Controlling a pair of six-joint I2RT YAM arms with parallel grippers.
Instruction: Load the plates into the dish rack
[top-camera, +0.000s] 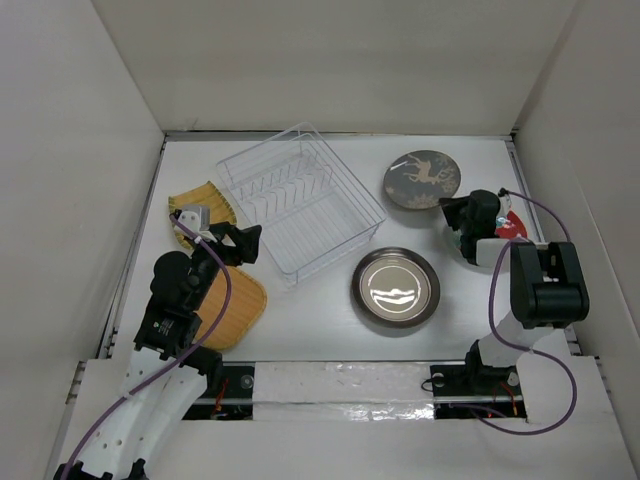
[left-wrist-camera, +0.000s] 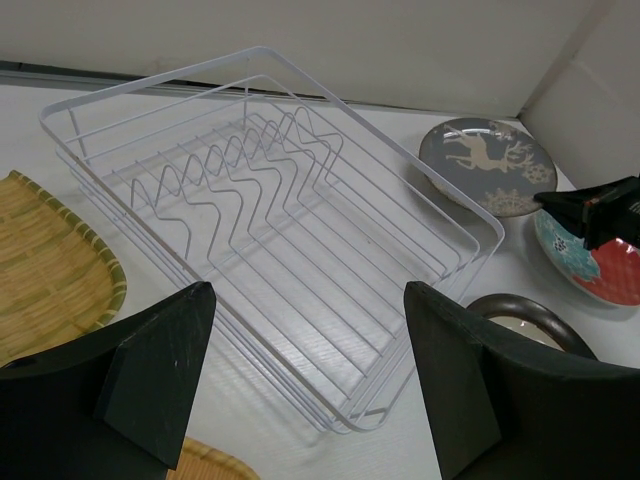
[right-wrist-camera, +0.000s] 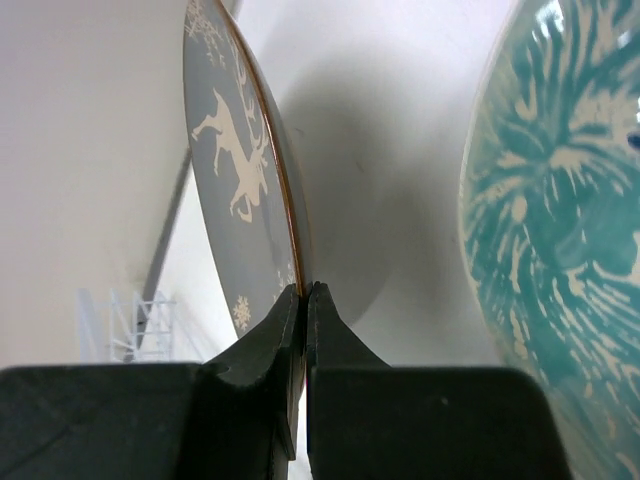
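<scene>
Left claw (left-wrist-camera: 307, 300) is hovering, fingers apart, at 8 o'clock of the dish rack (top-camera: 300, 200). Right claw (right-wrist-camera: 303, 295) is pinching the rim of the dark plate (top-camera: 422, 178).

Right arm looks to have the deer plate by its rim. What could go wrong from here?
1. The right end effector pinches only the thin rim of the dark deer plate; it could slip or swing on lifting.
2. The red plate lies right beside that grip and may get knocked.
3. The left end effector, open, hangs at the dish rack's near side and could block loading.
</scene>
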